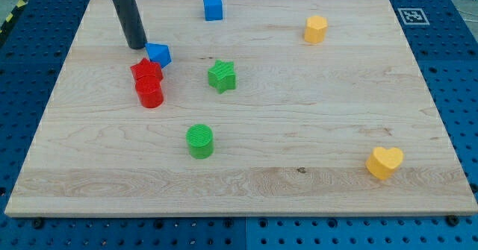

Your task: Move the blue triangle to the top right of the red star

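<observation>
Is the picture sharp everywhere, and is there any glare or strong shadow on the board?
Camera view: even, soft light; the wooden board shows no glare. Shadows are faint, only small ones beside the blocks, such as the green cylinder. Blocks look sharp. My tip sits just to the view's left of the blue triangle; the rod's top is cut off by the frame.

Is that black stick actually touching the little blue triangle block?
Cannot tell. In the camera view, my tip sits right at the left edge of the blue triangle, with no clear gap, but contact is not plainly visible either.
</observation>
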Robot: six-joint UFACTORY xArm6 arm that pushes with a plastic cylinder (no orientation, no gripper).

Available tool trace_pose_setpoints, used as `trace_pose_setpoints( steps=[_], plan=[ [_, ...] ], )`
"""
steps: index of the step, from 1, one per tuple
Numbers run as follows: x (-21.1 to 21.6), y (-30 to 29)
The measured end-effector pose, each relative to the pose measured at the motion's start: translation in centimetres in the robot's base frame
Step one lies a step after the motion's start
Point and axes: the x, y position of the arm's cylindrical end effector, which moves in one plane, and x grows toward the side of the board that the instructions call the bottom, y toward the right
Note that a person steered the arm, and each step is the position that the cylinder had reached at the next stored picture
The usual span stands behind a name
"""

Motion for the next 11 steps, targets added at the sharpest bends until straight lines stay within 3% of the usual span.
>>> trace_pose_setpoints(
  steps=[6, 11],
  plan=[
    [2.5, -0.3],
    [2.8, 4.6]
  ],
)
